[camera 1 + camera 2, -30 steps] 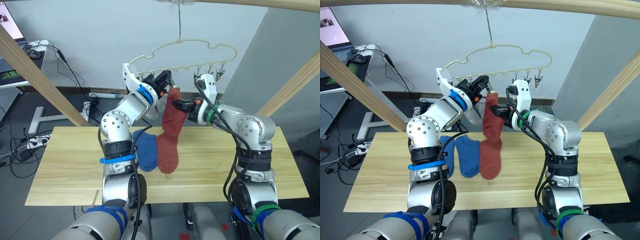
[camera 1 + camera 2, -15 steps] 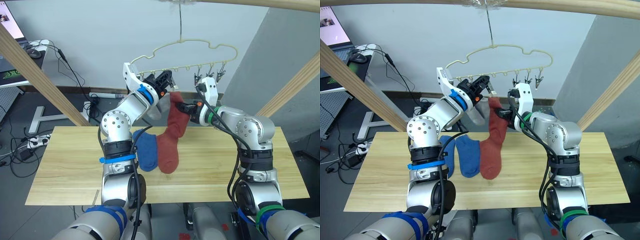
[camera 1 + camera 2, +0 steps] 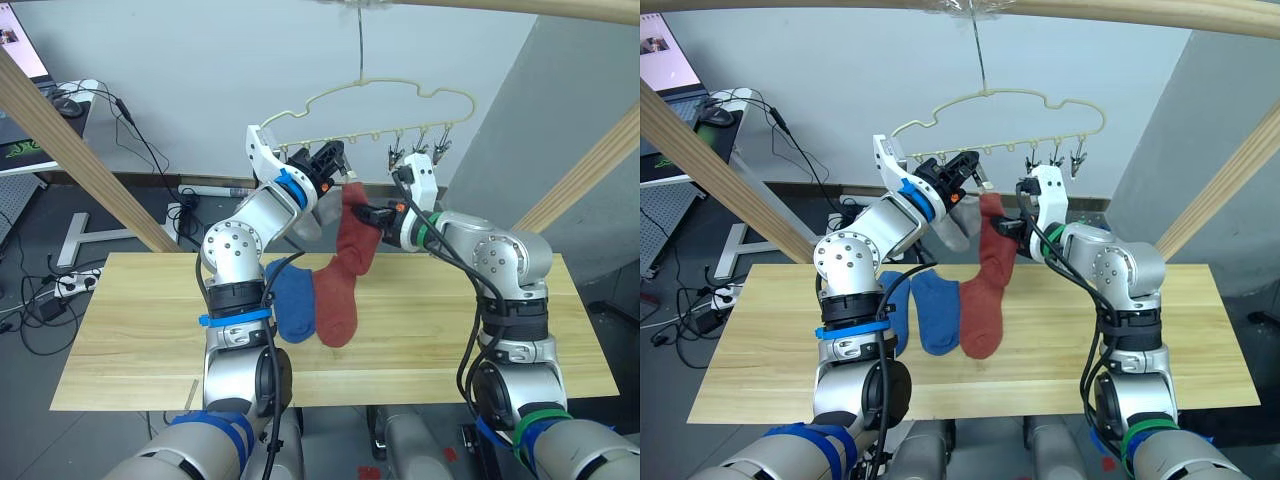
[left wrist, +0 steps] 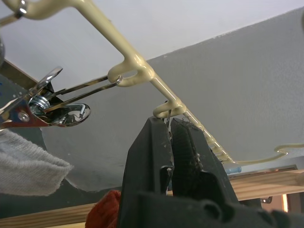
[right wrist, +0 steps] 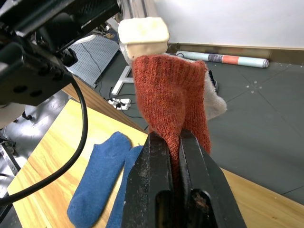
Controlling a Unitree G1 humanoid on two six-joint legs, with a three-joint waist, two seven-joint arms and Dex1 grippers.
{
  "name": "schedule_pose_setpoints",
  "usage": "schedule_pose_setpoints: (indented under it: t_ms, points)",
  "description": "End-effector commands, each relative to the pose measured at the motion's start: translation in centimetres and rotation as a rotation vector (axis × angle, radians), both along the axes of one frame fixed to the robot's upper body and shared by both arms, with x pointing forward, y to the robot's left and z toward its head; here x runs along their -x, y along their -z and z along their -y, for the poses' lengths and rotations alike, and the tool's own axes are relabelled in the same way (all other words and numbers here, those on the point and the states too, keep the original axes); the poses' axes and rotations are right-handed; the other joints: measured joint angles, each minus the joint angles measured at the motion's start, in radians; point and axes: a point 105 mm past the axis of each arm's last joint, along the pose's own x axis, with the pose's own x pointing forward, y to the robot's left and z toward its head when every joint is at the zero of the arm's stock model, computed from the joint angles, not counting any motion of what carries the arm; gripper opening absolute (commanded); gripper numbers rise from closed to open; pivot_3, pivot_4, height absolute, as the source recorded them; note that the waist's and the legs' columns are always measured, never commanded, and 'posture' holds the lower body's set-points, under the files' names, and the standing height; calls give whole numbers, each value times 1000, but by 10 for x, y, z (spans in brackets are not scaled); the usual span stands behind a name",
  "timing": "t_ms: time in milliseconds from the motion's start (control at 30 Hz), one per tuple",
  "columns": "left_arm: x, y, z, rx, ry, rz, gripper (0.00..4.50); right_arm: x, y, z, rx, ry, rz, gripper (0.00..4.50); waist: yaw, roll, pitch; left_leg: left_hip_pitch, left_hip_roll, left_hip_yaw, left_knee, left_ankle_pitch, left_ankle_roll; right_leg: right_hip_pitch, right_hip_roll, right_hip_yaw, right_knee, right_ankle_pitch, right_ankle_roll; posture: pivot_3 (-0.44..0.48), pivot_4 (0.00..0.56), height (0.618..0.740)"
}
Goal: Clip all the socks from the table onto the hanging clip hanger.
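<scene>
The cream clip hanger (image 3: pixel 400 92) hangs from the top pole. My left gripper (image 3: pixel 335 160) is up at its clip row, shut on one small metal clip (image 4: pixel 169 124). A light grey sock (image 3: pixel 955 228) hangs from the neighbouring clip (image 4: pixel 42 107). My right gripper (image 3: pixel 362 213) is shut on a rust-red sock (image 5: pixel 168 95), holding its cuff just below the left gripper while the foot dangles above the table (image 3: pixel 130 320). Flat on the table lie another rust-red sock (image 3: pixel 335 312) and two blue socks (image 3: pixel 937 312) (image 3: pixel 890 310).
Round wooden poles slant down at the left (image 3: pixel 70 150) and at the right (image 3: pixel 585 175) of the table. Free clips (image 3: pixel 415 150) hang on the hanger's right half. A desk with cables (image 3: pixel 60 100) stands at the back left.
The held rust-red sock has swung a little to the right, uncovering the grey sock behind it. My left gripper has stayed at the clip.
</scene>
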Motion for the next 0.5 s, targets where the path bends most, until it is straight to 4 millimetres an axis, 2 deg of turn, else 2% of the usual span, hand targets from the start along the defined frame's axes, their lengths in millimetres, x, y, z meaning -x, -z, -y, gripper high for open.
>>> schedule_pose_setpoints:
  t_ms: [33, 500]
  points:
    - [4, -12, 3, 0, 10, 50, 155, 1, -23, 1, -31, -8, 78, 19, 0, 0, 0, 0, 0, 0, 0, 0, 0, 0, 0, 0, 0, 0, 0, -11, 209, 740]
    - [4, -10, 6, -2, 17, 46, 155, 4, -33, 2, -47, -15, 94, 19, 0, 0, 0, 0, 0, 0, 0, 0, 0, 0, 0, 0, 0, 0, 0, -20, 209, 740]
